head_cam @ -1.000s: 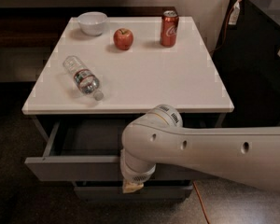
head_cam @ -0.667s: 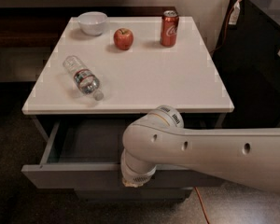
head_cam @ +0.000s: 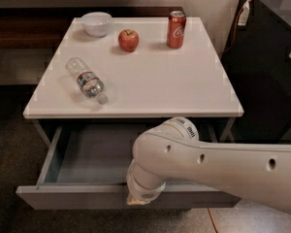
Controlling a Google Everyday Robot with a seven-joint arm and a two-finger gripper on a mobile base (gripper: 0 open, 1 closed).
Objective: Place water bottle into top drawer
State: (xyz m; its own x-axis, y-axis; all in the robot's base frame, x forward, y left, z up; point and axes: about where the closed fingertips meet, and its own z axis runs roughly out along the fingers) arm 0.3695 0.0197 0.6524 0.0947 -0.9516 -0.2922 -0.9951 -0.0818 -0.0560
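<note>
The water bottle point(head_cam: 86, 81) lies on its side on the left part of the white table top point(head_cam: 165, 86), cap pointing toward the front edge. The top drawer point(head_cam: 72, 197) under the table top stands pulled out, and its grey inside shows empty. My gripper point(head_cam: 138, 199) is at the drawer's front panel, near its middle, mostly hidden under my white wrist and arm point(head_cam: 208, 169). It is well below and to the right of the bottle and holds no bottle.
A white bowl point(head_cam: 96, 23), a red apple point(head_cam: 128, 40) and a red soda can point(head_cam: 176, 29) stand along the table's back. A black cabinet point(head_cam: 276, 57) stands close on the right. An orange cable point(head_cam: 212, 219) lies on the floor.
The top drawer has slid further out toward the camera, and my gripper has moved with its front panel. The bottle and other table items have not moved.
</note>
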